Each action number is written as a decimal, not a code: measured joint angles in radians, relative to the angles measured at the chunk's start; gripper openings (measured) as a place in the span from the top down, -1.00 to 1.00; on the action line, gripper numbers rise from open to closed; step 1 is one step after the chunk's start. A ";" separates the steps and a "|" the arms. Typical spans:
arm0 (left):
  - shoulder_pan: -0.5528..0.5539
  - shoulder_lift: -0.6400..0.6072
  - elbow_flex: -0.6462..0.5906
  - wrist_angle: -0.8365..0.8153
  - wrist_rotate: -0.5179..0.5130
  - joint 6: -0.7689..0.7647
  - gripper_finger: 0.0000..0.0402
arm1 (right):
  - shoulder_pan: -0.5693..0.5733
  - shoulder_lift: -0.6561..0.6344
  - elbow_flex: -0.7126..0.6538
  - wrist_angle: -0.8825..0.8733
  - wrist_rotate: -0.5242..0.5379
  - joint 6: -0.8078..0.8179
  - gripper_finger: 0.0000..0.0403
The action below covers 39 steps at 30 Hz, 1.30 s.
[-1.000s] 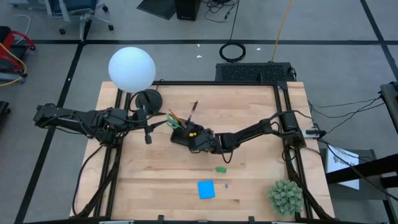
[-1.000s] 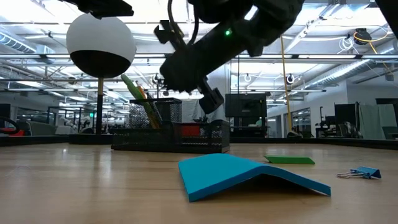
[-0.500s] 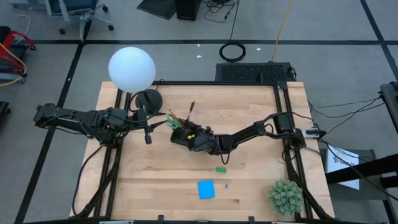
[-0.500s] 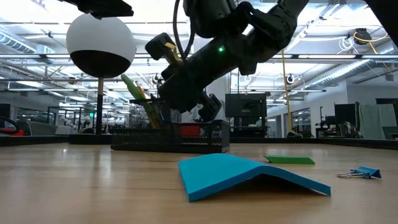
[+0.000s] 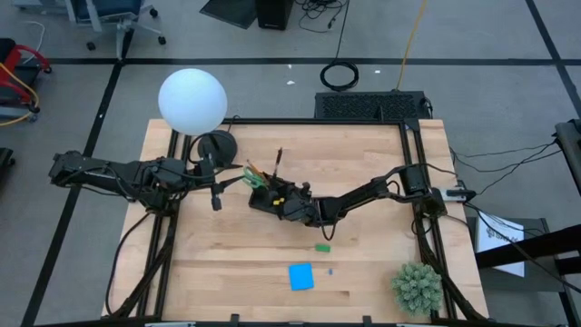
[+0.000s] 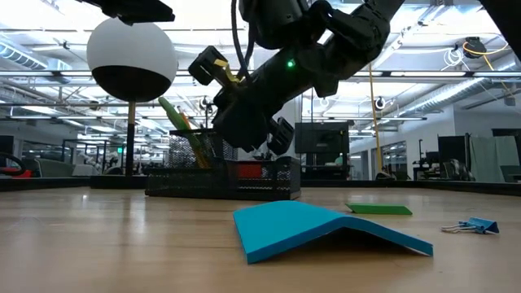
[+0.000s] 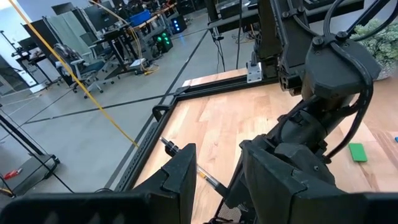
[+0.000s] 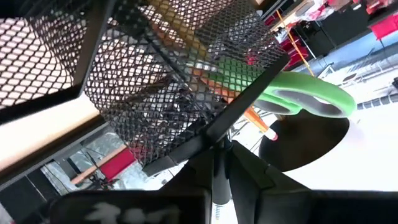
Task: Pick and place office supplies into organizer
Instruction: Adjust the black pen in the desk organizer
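Note:
The black mesh organizer (image 5: 259,202) (image 6: 244,183) stands mid-table. In its upright compartment stand the green-handled scissors (image 8: 298,93) and an orange pencil (image 8: 258,124). My right gripper (image 5: 280,193) hovers right at the organizer, shut on a dark pen (image 5: 278,163) that sticks out toward the far edge. A blue sticky-note pad (image 5: 300,276) and a small green eraser (image 5: 322,246) lie on the near part of the table. My left gripper (image 7: 217,180) waits open at the table's left, raised and pointing at the organizer. My right gripper pinches the pen's thin shaft (image 8: 217,183) between its two fingers, near one end. The fingers come nearly level from the table's right and lie across the pen. The pen is clear of the table; its long free end (image 7: 168,145) slants up toward the far edge.
A globe lamp (image 5: 192,100) with a round black base (image 5: 216,143) stands at the far left, close behind the organizer. A potted plant (image 5: 418,286) sits at the near right corner. A small blue binder clip (image 6: 470,225) lies beside the pad. Bare wood spans the near left.
My right gripper has rolled about its own axis, staying over the organizer and shut on the pen. The pen's free end has swung a little toward the table's left.

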 joint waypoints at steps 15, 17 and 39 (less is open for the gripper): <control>0.000 0.000 0.000 0.000 0.000 0.005 0.35 | 0.000 0.000 0.000 0.009 -0.005 -0.075 0.89; 0.000 0.000 0.000 0.000 0.000 0.005 0.35 | 0.000 0.000 0.000 0.008 -0.005 -0.076 0.85; 0.000 0.000 0.000 0.000 -0.001 0.000 0.35 | 0.000 -0.001 0.000 0.008 0.000 -0.026 0.53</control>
